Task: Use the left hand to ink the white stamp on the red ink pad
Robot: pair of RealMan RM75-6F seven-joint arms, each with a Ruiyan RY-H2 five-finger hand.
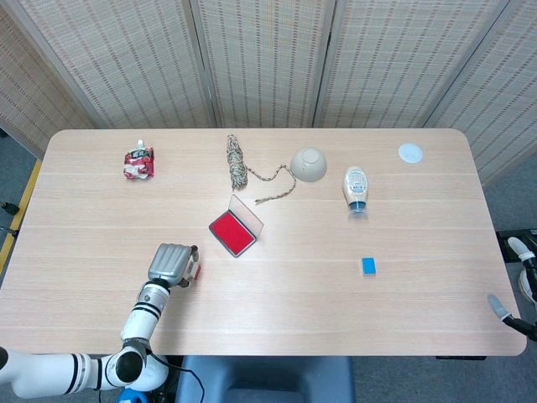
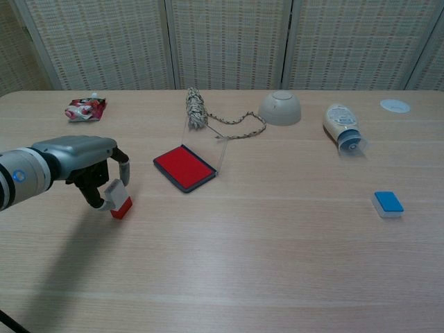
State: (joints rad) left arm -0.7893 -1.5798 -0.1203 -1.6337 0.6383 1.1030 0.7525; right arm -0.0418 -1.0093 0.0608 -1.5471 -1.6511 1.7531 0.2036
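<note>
From the head view my left hand (image 1: 170, 263) hides its own fingers; the chest view shows them curled around the white stamp (image 2: 118, 198) — its red base tilted, just above the table (image 2: 277, 243). The stamp sits left of the open red ink pad (image 2: 184, 167), apart from it. My right hand is mostly out of sight — only its fingers show at the head view's edge.

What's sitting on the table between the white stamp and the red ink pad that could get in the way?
Nothing visible. The left hand holds the white stamp, and only bare table lies between it and the open red ink pad. The rope and bowl lie beyond the pad.
</note>
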